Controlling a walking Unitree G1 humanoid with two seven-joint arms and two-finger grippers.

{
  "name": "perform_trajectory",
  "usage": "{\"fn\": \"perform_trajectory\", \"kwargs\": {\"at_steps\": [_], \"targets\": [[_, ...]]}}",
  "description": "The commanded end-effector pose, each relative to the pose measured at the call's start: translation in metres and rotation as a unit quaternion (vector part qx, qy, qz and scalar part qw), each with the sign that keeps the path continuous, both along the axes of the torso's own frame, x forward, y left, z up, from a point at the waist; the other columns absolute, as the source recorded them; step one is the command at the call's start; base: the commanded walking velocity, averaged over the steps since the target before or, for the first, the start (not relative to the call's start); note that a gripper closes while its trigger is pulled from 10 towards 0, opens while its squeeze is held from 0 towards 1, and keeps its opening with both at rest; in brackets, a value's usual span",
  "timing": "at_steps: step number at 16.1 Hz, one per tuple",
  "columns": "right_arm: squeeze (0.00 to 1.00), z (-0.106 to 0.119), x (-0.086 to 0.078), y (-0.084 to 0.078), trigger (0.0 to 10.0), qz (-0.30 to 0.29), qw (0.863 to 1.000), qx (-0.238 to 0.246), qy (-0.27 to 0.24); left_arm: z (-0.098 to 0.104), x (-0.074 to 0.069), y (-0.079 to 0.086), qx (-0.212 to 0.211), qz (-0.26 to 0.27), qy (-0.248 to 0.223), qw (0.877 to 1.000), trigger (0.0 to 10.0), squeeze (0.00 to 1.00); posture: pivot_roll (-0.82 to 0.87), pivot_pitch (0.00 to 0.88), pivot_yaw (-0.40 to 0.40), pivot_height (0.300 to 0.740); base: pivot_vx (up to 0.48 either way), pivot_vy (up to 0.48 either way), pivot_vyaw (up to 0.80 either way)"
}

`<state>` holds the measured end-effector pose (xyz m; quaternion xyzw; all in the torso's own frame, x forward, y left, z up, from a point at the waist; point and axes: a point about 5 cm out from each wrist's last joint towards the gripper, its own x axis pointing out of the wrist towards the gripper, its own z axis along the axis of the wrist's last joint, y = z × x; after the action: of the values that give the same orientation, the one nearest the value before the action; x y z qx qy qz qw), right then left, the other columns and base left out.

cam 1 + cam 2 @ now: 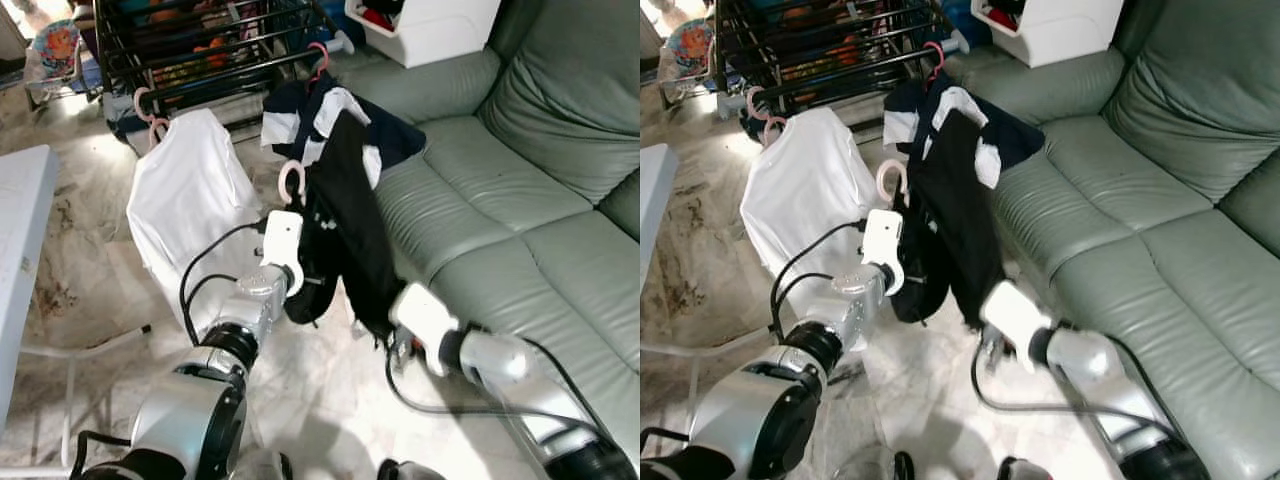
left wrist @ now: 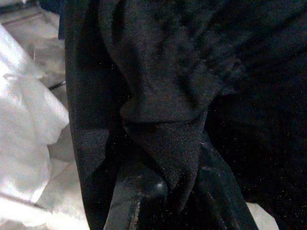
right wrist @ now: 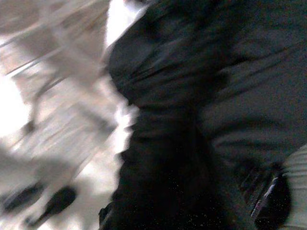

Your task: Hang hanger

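Black garment (image 1: 345,215): hangs on a pink hanger (image 1: 291,178), hook uppermost, held above the marble floor (image 1: 320,390) just beside the front edge of the green leather sofa (image 1: 500,220). Left gripper (image 1: 300,290): at the garment's left side, its white wrist housing just below the pink hook; in the left wrist view the black fingers (image 2: 139,196) are closed on a fold of the black cloth. Right gripper (image 1: 385,330): at the garment's lower hem, close to the sofa front; whether its fingers are parted or closed cannot be told, as the right wrist view is blurred and dark with cloth. Navy-and-white garment (image 1: 300,115): hangs on a second pink hanger (image 1: 318,58) hooked on the black drying rack (image 1: 200,50), directly behind the black garment. White shirt (image 1: 190,200): hangs from another pink hanger (image 1: 145,105) at the rack's left end, beside the left arm. White desk (image 1: 20,230): at the far left, only its edge and a leg visible. White storage box (image 1: 430,25): behind the sofa's arm, near the rack's right end.
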<state>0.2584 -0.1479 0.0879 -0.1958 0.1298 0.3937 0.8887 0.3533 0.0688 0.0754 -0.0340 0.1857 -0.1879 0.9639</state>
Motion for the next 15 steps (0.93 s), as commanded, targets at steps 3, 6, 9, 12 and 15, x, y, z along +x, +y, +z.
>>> {"fn": "perform_trajectory", "kwargs": {"at_steps": [3, 6, 9, 12, 15], "targets": [[1.0, 0.024, 0.0, 0.009, 10.0, 0.037, 0.997, 0.048, -0.041, 0.025, 0.015, 0.013, 0.001, -0.005, -0.056, 0.998, 0.0, 0.0, -0.11, 0.018, 0.077, 0.74, 0.0, 0.0, 0.0], [1.0, 0.014, -0.011, 0.019, 10.0, 0.095, 0.995, 0.0, -0.038, 0.03, 0.02, 0.022, 0.002, 0.015, -0.063, 0.998, 0.0, 0.0, -0.11, 0.019, 0.075, 0.74, 0.0, 0.0, 0.0], [1.0, 0.001, -0.015, 0.021, 10.0, 0.117, 0.991, -0.052, -0.043, 0.03, 0.02, 0.022, -0.017, 0.025, -0.057, 0.998, 0.0, 0.0, -0.11, 0.021, 0.073, 0.74, 0.0, 0.0, 0.0], [1.0, -0.013, -0.011, -0.003, 10.0, 0.121, 0.978, -0.161, -0.056, 0.03, 0.02, 0.022, -0.025, 0.023, -0.054, 0.998, 0.0, 0.0, -0.11, 0.024, 0.07, 0.74, 0.0, 0.0, 0.0], [1.0, -0.006, -0.017, -0.013, 10.0, 0.146, 0.98, -0.132, -0.022, 0.03, 0.021, 0.028, -0.013, 0.024, -0.061, 0.998, 0.0, 0.0, -0.11, 0.026, 0.073, 0.74, 0.0, 0.0, 0.0]]}}
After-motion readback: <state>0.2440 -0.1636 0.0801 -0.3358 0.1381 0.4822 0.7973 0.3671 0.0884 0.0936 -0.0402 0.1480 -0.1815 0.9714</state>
